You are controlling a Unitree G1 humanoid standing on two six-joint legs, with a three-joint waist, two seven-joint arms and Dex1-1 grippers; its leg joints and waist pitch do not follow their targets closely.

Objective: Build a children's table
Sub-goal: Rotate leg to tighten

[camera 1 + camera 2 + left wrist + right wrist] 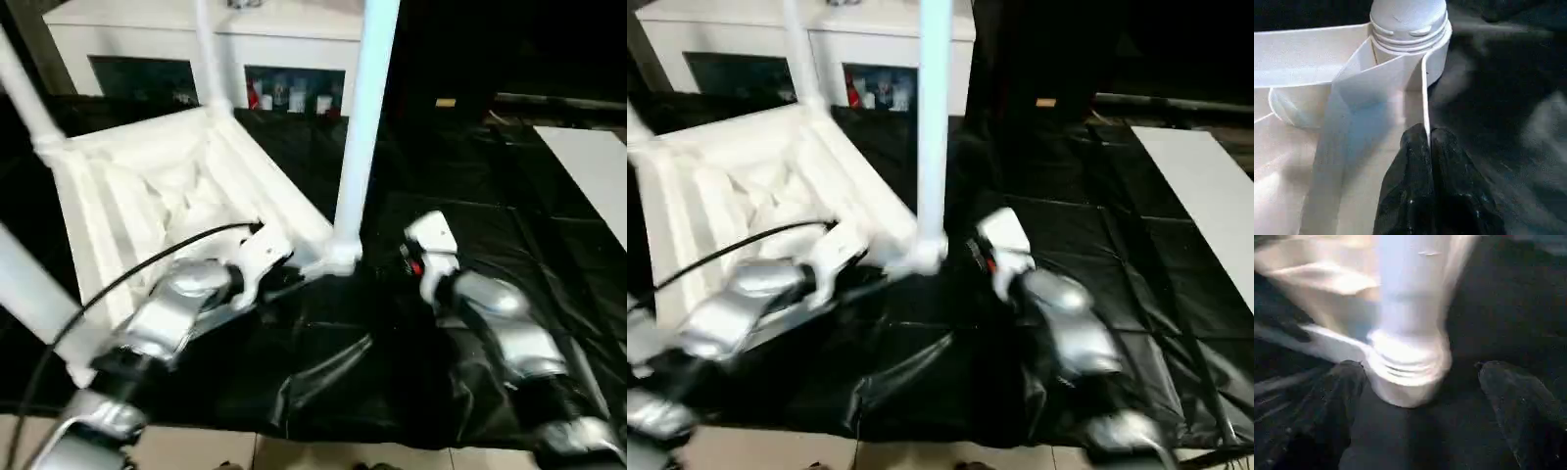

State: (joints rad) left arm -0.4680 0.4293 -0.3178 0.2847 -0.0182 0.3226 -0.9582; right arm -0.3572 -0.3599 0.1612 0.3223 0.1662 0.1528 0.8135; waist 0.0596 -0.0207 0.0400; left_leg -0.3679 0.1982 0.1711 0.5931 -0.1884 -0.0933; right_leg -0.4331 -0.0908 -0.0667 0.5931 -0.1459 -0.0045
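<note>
Children's table (147, 196): upside down on the black sheet (470, 206), legs up – near leg (362, 127) stands in its corner socket
Left gripper (1429, 142): fingers pinched on the table's thin rim
Right gripper (1420, 396): fingers spread wide around the socket (1410, 372); not touching

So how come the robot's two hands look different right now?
The left end effector has its black fingers pressed shut on a thin rim of the white table top, while the right end effector has its fingers spread wide apart, gripping nothing. The left one touches the table; the right one only sits on either side of the corner socket, where a leg stands. Both are black and close to that same corner.
</note>
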